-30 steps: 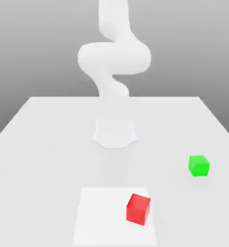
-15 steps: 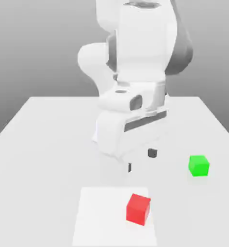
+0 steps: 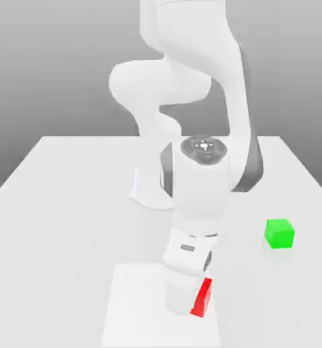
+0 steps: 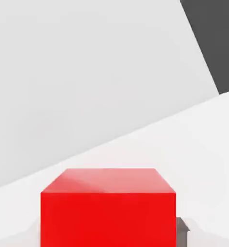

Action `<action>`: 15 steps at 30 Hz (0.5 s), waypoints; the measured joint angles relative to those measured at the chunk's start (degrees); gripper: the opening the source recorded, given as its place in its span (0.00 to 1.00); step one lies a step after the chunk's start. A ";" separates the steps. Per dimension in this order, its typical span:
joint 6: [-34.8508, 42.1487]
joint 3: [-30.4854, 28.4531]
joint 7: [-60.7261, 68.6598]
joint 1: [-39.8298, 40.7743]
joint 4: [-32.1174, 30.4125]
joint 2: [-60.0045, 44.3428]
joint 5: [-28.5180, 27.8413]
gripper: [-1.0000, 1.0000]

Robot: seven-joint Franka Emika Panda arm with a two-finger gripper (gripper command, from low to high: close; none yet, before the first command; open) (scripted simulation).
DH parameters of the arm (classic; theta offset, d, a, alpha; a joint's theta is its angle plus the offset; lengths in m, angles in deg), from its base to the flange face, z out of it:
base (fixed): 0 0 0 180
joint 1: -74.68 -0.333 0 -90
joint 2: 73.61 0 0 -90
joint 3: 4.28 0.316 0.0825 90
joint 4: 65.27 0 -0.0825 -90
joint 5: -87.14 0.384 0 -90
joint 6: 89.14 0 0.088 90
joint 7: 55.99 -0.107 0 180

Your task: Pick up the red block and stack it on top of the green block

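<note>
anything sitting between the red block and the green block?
No. In the exterior view the stretch of table between the red block and the green block is bare; the gripper is down at the red block.

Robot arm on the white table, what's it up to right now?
The arm has its gripper down over the red block, which sits on a paler square patch of the table. The gripper is shut on the block, so it looks like the pick-up is just starting; the block appears not yet lifted. The green block sits untouched toward the exterior view's right, waiting for the red one to be stacked on it.
</note>
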 joint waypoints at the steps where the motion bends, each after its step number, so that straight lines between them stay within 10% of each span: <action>1: 0.44 -0.06 -0.05 -0.04 -0.08 0.53 -0.08 0.00; 15: 13.10 7.20 -12.11 -16.86 -7.24 20.92 2.70 0.00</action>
